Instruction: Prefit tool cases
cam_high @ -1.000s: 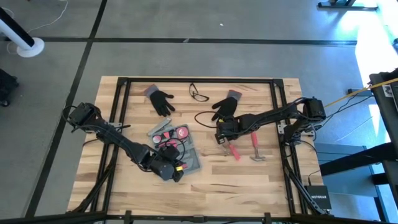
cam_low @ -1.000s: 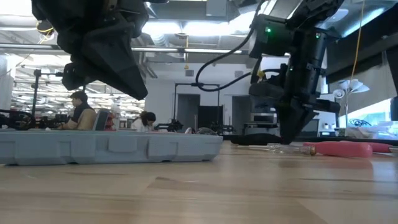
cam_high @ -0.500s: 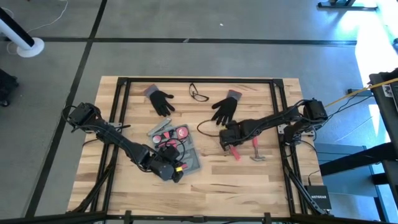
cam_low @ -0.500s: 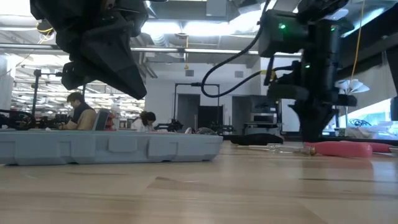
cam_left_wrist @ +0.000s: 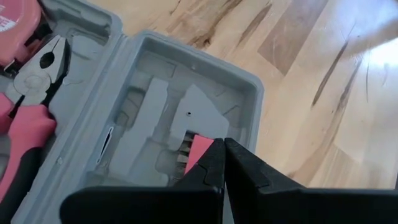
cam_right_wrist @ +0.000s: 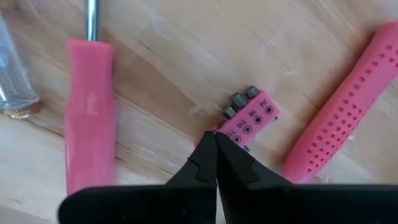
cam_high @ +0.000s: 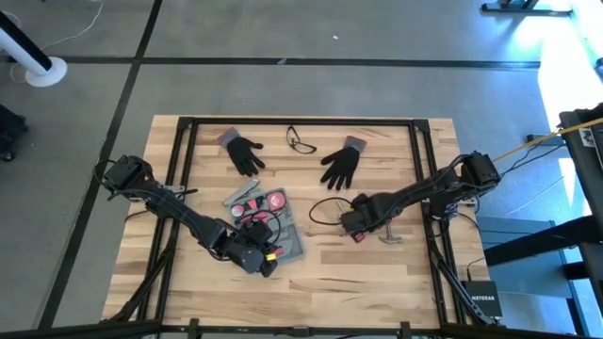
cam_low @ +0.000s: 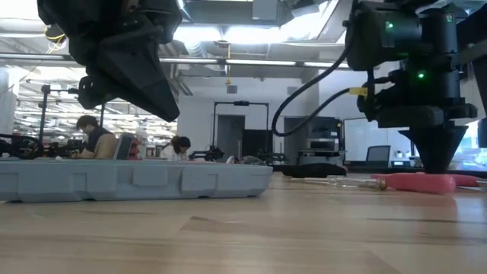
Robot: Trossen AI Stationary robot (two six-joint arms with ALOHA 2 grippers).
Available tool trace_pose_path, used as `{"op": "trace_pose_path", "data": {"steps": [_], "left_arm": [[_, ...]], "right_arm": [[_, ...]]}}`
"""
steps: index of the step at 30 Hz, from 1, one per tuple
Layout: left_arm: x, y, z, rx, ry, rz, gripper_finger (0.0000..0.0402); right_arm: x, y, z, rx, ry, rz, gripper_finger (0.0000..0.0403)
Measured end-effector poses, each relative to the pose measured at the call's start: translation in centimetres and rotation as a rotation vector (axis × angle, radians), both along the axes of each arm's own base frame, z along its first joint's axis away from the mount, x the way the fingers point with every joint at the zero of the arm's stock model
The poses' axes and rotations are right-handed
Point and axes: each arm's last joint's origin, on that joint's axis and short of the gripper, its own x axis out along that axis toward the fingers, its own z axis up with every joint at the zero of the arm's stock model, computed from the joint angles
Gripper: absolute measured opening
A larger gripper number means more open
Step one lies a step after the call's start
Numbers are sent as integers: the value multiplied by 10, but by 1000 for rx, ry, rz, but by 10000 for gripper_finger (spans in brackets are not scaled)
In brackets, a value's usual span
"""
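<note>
The blue-grey tool case (cam_high: 287, 235) lies open on the table, with pink-handled pliers (cam_left_wrist: 31, 93) in one half. My left gripper (cam_left_wrist: 222, 142) is shut and slants down over the other half (cam_left_wrist: 186, 93), with a small pink ribbed piece (cam_left_wrist: 194, 152) at its tips. My right gripper (cam_right_wrist: 216, 134) is shut and points down at the end of a pink bit holder (cam_right_wrist: 252, 118). The holder lies flat on the table between a pink screwdriver handle (cam_right_wrist: 90, 106) and a pink perforated handle (cam_right_wrist: 339, 112). My left gripper's shut fingertips meet the small pink piece (cam_left_wrist: 198, 148) above a moulded recess of the case. The fingers cover the place of contact, so I cannot tell whether they pinch it or press on it. My right gripper's shut tips stand at the bit holder's near end (cam_right_wrist: 229, 132), coming from above. I cannot tell whether they touch it.
Two black gloves (cam_high: 247, 153) (cam_high: 341, 165) and a pair of glasses (cam_high: 301, 141) lie toward the far edge. A pink-handled hammer (cam_high: 388, 228) lies right of my right gripper. A dark cable loop (cam_high: 325, 209) trails beside it. People sit in the room behind (cam_low: 95, 137).
My right gripper has moved toward the table's right edge and a little toward the near edge, from beside the glove to above the pink tools, tipping further downward. It has stayed shut. The cable loop has followed it.
</note>
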Motion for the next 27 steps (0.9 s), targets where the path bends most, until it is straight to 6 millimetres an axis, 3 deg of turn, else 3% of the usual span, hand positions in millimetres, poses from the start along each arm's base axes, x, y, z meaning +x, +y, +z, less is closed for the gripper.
{"op": "trace_pose_path", "data": {"steps": [7, 17, 27], "left_arm": [[0, 0, 0, 0, 1, -1, 0], [0, 0, 0, -8, -3, 5, 0], [0, 0, 0, -2, -1, -1, 0]], "right_arm": [[5, -2, -3, -30, -36, 116, 0], [10, -4, 1, -18, -54, 117, 0], [40, -6, 39, -144, -211, 53, 0]]}}
